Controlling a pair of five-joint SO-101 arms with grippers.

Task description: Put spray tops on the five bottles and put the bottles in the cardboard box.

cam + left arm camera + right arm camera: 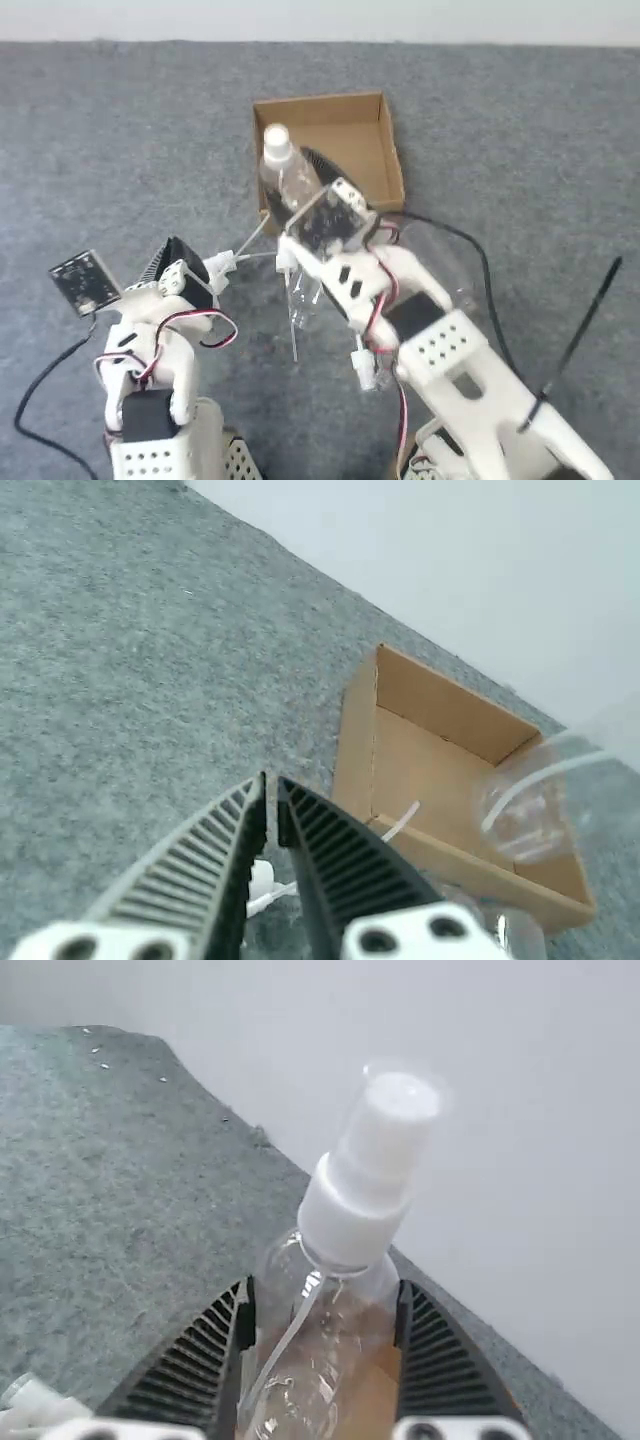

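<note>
**Asker:** Nearest your right wrist lens, what sits there?

**Arm:** Ribbed black fingers (200,1360) of my right gripper (322,1295), pinching a clear bottle (330,1380) from both sides. Its white spray top (375,1175) is on.

**Asker:** Where is that bottle?

**Arm:** From above, it tilts at the near corner of the cardboard box (385,140), on my left arm's side. Whether its base is inside the wall, I cannot tell.

**Asker:** And the other gripper?

**Arm:** My left gripper (272,785) has its fingers pressed together on nothing, low over the floor. A loose spray top (262,880) lies just beneath them.

**Asker:** What about the surface and the room?

**Arm:** Grey carpet (120,130) with a rough pile runs back to a plain white wall (320,20). A second bottle (300,300) lies on the carpet between my two arms.
</note>
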